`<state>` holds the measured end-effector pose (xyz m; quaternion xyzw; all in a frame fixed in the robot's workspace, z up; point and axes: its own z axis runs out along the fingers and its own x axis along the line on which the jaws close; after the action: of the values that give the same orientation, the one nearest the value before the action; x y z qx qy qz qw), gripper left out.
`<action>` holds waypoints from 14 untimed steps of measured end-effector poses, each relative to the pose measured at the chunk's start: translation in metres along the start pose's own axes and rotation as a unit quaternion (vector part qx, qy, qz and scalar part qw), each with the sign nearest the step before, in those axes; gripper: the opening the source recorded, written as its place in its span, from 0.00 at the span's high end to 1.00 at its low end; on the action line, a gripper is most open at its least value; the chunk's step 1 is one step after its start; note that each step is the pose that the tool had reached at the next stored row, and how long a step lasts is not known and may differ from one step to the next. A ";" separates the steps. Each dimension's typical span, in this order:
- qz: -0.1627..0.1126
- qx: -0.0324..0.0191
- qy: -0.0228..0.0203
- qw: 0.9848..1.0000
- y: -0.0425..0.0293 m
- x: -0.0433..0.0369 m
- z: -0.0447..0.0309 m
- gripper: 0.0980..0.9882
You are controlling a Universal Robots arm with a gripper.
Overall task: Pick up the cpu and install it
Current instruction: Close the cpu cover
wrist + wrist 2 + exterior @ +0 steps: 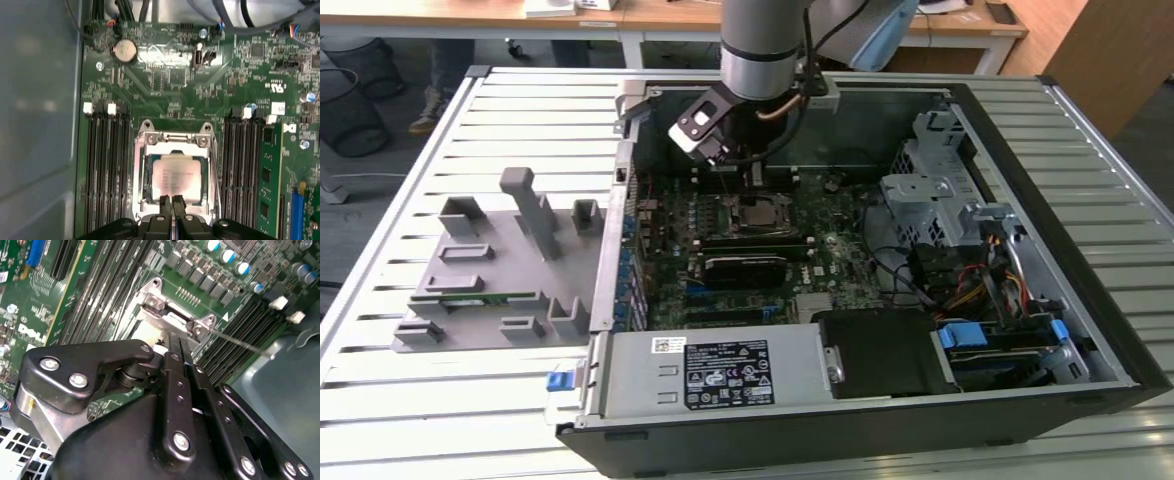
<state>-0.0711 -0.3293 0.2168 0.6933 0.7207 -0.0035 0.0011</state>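
We list: one cpu point(172, 176), lying flat inside the socket frame point(140, 150) on the motherboard point(170, 75); one gripper point(171, 201) directly above it, jaws pressed together, pinching nothing.

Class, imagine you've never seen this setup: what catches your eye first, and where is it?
The open computer case lying on the slatted table, with the robot arm reaching down into it. In the first wrist view, the cpu sits in its socket frame, the shut gripper right at its edge.
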 end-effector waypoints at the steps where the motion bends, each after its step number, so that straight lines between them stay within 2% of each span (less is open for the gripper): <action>1: 0.000 0.000 0.000 1.000 -0.0009 0.0000 0.0007 0.93; 6: 0.000 0.000 0.000 1.000 -0.0047 0.0002 0.0054 0.93; 14: 0.000 0.000 0.000 1.000 -0.0050 0.0003 0.0145 0.93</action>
<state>-0.0762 -0.3292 0.2023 0.6932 0.7207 -0.0036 0.0011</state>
